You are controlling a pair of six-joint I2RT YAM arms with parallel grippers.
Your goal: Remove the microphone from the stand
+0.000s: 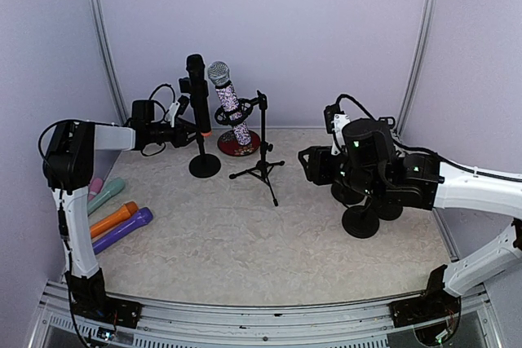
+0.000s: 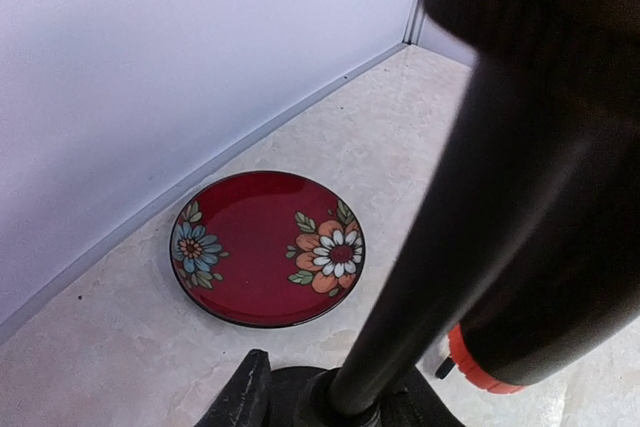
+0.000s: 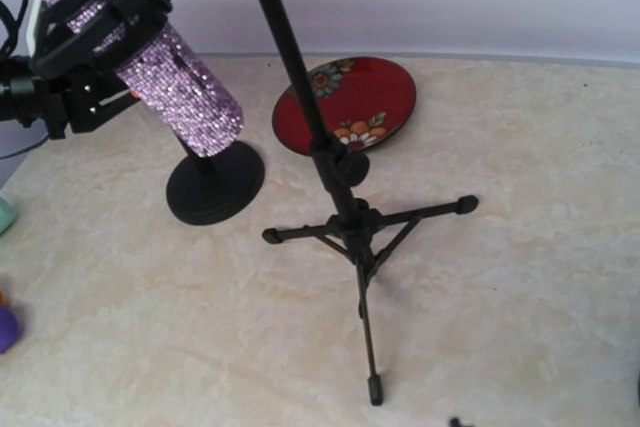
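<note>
A black microphone (image 1: 196, 91) with an orange ring at its lower end stands in a round-based stand (image 1: 204, 165) at the back left. In the left wrist view the microphone (image 2: 560, 197) fills the right side, beside the stand's pole (image 2: 440, 277). My left gripper (image 1: 189, 132) reaches in from the left, low on the stand. Its fingers (image 2: 245, 392) sit either side of the pole, and a gap shows on the left side. My right gripper (image 1: 308, 165) hovers at mid right, holding nothing; its jaws do not show clearly.
A sparkly purple microphone (image 3: 170, 67) sits in the clip of a tripod stand (image 3: 355, 217) beside a red floral plate (image 2: 265, 247). Several coloured microphones (image 1: 114, 219) lie at the left edge. Three more round stand bases sit under the right arm.
</note>
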